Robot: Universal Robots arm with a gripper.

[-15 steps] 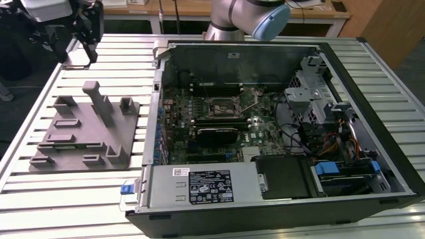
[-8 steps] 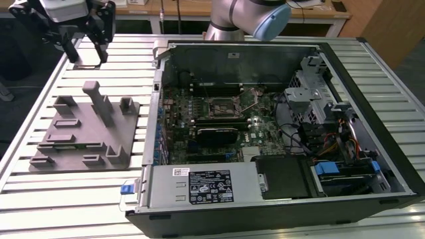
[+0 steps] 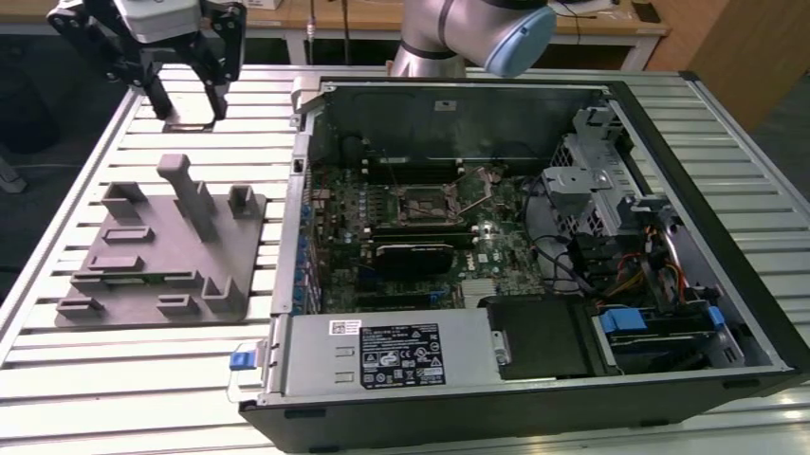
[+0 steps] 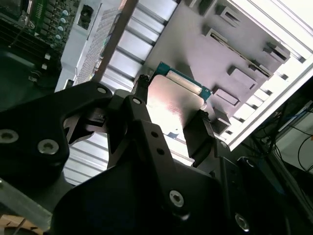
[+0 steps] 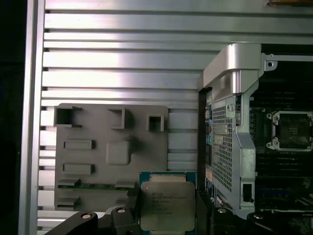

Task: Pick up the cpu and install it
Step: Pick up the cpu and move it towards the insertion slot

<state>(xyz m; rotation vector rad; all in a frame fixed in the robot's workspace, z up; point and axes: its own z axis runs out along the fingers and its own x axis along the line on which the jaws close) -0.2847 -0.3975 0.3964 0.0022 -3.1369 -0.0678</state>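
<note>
Your hand [image 3: 190, 112] is clamped on cpu [image 5: 167, 205], fingers [image 4: 198, 134] pinching opposite edges, high above tabletop [image 3: 165, 370] beyond grey tray [image 3: 165, 246]. Open socket [image 3: 431, 201] waits inside case [image 3: 532, 417], toward exterior view's right of hand.

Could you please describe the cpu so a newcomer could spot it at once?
Beside the open black computer case lies a grey plastic tray with posts. Near it, black jaws clamp the cpu: a small square chip, silvery top, green rim.

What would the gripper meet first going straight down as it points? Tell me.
Probably the slatted table beside the grey tray, with the cpu that the gripper holds touching first; depth is unclear.
</note>
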